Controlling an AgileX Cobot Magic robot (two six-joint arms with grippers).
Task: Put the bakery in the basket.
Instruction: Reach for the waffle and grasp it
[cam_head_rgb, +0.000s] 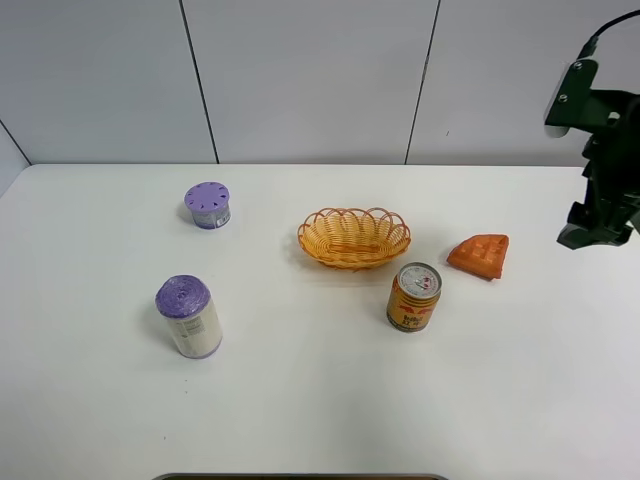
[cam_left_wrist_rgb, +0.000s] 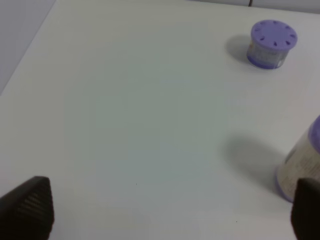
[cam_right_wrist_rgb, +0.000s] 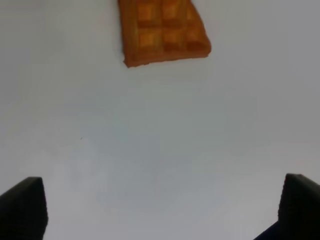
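The bakery, an orange-brown waffle wedge (cam_head_rgb: 480, 254), lies flat on the white table, right of the basket (cam_head_rgb: 354, 237) and apart from it. The basket is a shallow woven orange-yellow oval at the table's middle, empty. My right gripper (cam_head_rgb: 598, 232) hangs above the table to the right of the waffle, open and empty. In the right wrist view the waffle (cam_right_wrist_rgb: 162, 30) lies ahead of the spread fingertips (cam_right_wrist_rgb: 22, 207). My left gripper (cam_left_wrist_rgb: 170, 210) is open and empty, over bare table; it is out of the exterior view.
A red-and-gold drink can (cam_head_rgb: 414, 296) stands just in front of the basket, left of the waffle. A purple-lidded white canister (cam_head_rgb: 188, 316) stands at the front left, and a small purple-lidded tub (cam_head_rgb: 207, 204) behind it. Both also show in the left wrist view.
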